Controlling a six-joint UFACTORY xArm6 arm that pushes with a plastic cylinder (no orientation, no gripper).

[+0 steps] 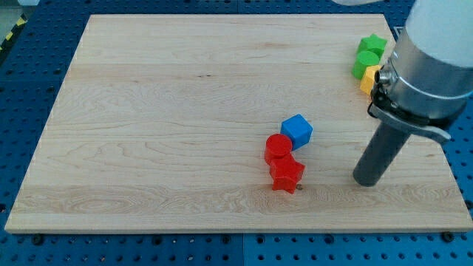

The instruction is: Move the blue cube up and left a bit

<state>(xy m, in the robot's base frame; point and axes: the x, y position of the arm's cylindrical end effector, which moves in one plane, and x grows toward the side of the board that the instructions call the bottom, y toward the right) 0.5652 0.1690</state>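
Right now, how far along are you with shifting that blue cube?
Nothing looks done yet. The blue cube still touches the red cylinder, above the red star. My tip stands apart, to the cube's lower right in view. Left: reach the cube and nudge it up-left.

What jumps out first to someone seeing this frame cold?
The big grey arm at the view's right, ending in a dark rod whose tip rests on the wooden board, apart from the blocks and to the right of the centre cluster. That cluster is next: a blue cube touching a red cylinder, with a red star just below. Green blocks and a yellow one sit at the top right, partly hidden by the arm.
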